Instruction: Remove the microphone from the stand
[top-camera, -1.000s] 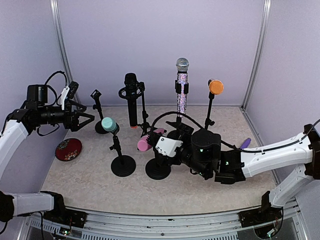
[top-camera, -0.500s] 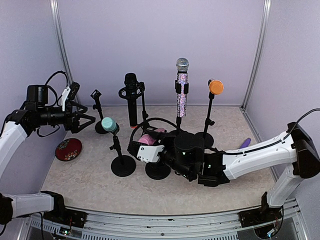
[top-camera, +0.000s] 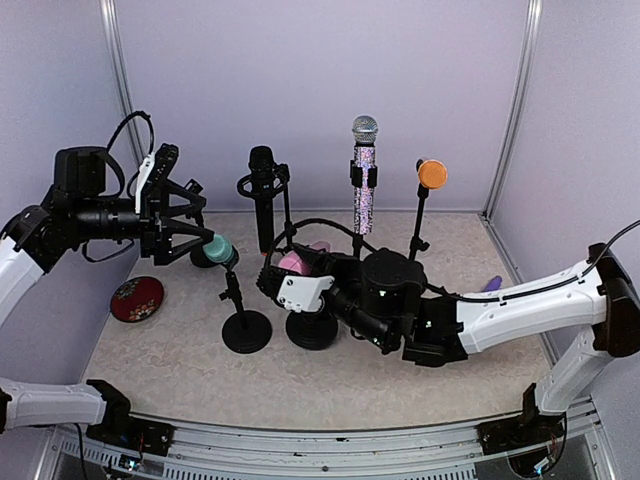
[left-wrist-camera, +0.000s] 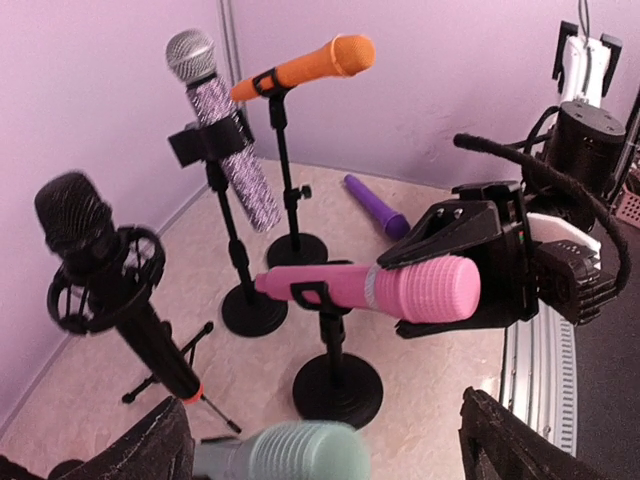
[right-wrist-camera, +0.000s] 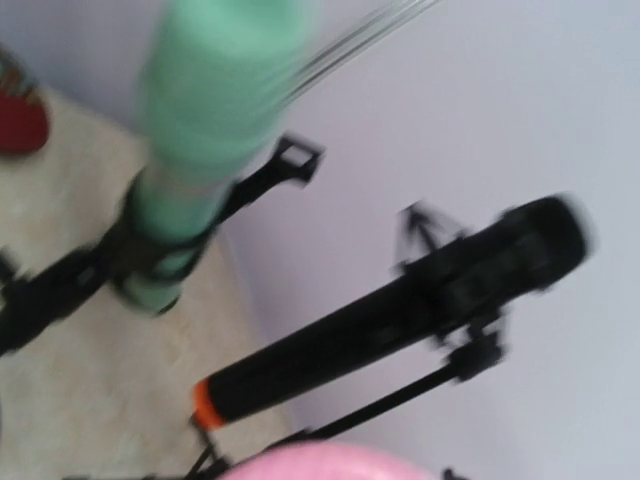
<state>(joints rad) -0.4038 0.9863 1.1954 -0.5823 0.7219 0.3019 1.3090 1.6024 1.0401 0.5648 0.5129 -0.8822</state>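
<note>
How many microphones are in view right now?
6. On stands: mint microphone front left, pink microphone center, black microphone, glitter microphone and orange microphone behind. The purple microphone lies loose, far right. None apparently hidden.

A red dish (top-camera: 137, 298) lies at the left, a purple microphone (left-wrist-camera: 377, 206) lies flat at the right; a black microphone (top-camera: 263, 200), a glittery microphone (top-camera: 364, 190) and an orange microphone (top-camera: 432, 174) are mounted along the back
</note>
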